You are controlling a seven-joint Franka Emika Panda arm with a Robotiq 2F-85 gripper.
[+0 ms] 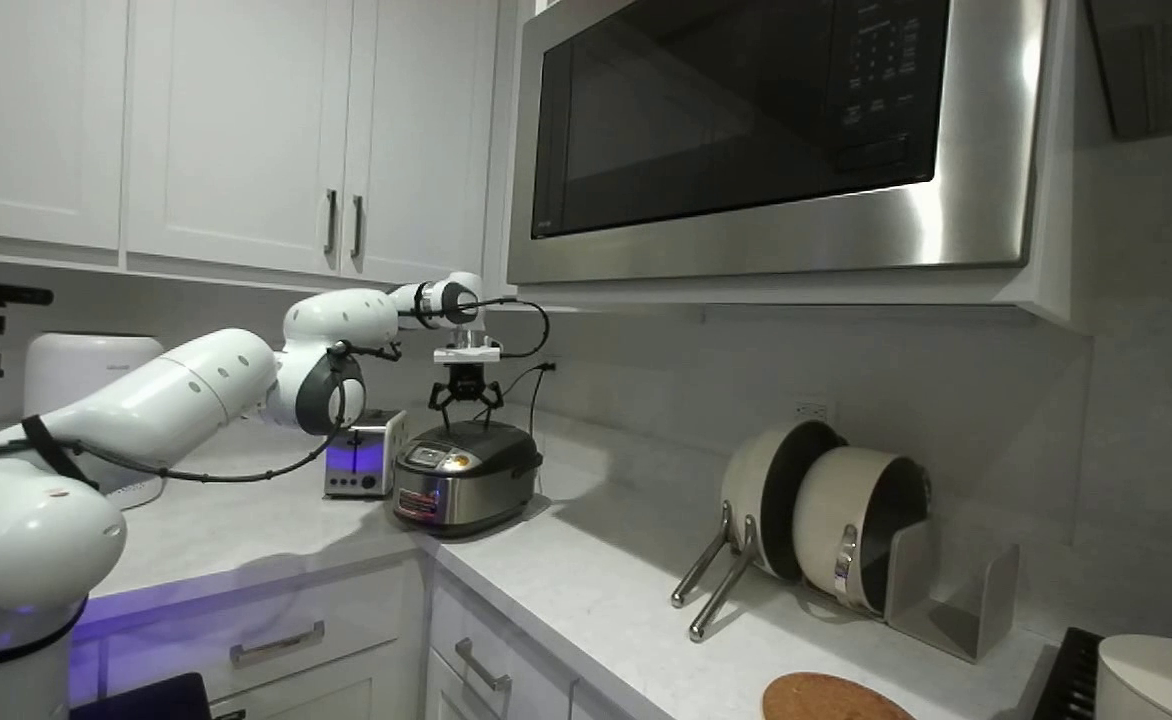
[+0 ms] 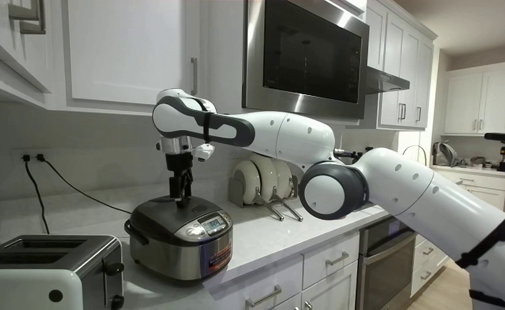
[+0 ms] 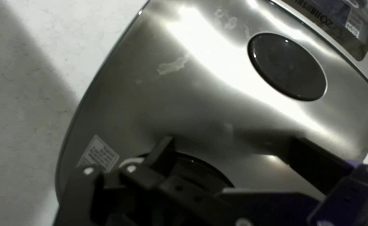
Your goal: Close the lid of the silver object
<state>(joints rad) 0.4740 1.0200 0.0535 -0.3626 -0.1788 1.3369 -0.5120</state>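
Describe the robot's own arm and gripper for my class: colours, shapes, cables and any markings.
The arm is glossy white, with rounded, tube-like segments, dark grey trim at joints and small grey dots. Black straps wrap it, and a black cable runs along it. Below a silver-coloured mount, the gripper is black, with two angular, jointed fingers.

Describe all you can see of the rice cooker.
The rice cooker stands level on the pale counter, a squat rounded box with silvery, metallic-looking sides. Its gray lid looks shut, with a dark oval set in its top. Its front has a small display and, lower down, a reddish sticker; a dark handle is at the rear. The open hand is right over the lid; whether it touches cannot be told.
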